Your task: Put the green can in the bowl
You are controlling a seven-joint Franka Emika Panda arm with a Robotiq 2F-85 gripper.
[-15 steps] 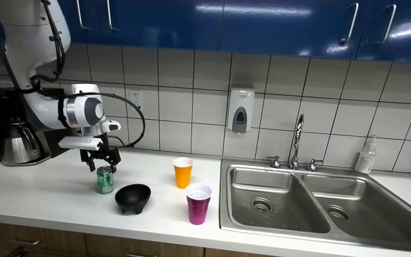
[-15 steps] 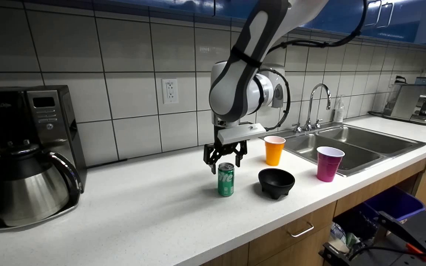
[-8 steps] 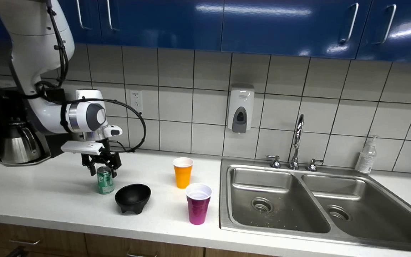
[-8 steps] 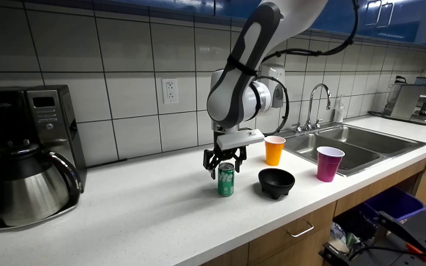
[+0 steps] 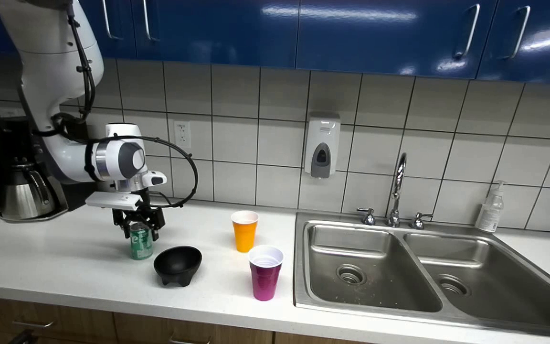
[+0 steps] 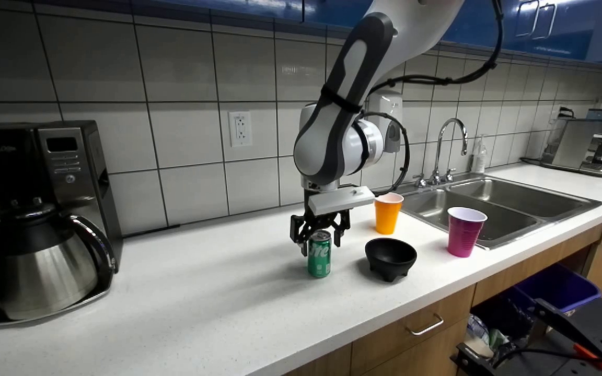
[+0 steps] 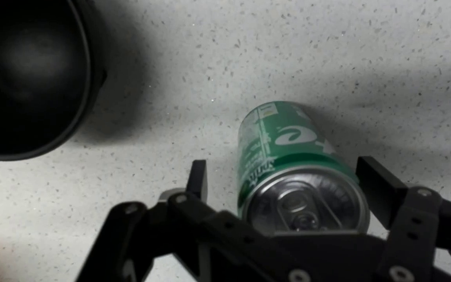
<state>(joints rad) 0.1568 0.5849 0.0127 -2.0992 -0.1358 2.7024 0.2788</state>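
Observation:
The green can point(image 5: 141, 247) stands upright on the counter in both exterior views point(image 6: 319, 263). In the wrist view the can point(image 7: 284, 145) shows its silvery top between the fingers. My gripper point(image 5: 140, 234) is open, pointing down around the can's upper part; it also shows in an exterior view point(image 6: 321, 247). In the wrist view the gripper point(image 7: 284, 172) has a clear gap at the can's left; the right-hand finger point(image 7: 380, 192) is very close to it, and I cannot tell if they touch. The black bowl point(image 5: 177, 274) stands beside the can, at upper left in the wrist view point(image 7: 85, 78).
An orange cup point(image 5: 245, 236) and a purple cup point(image 5: 265, 282) stand beyond the bowl, near the metal sink point(image 5: 299, 267). A coffee maker with a steel pot point(image 6: 50, 266) stands at the opposite end. The tiled wall point(image 5: 237, 138) runs behind the counter point(image 6: 201, 292).
My gripper has moved down, with a small sideways shift, so its open fingers now reach lower around the can's top. The can, the bowl and the cups have not moved.

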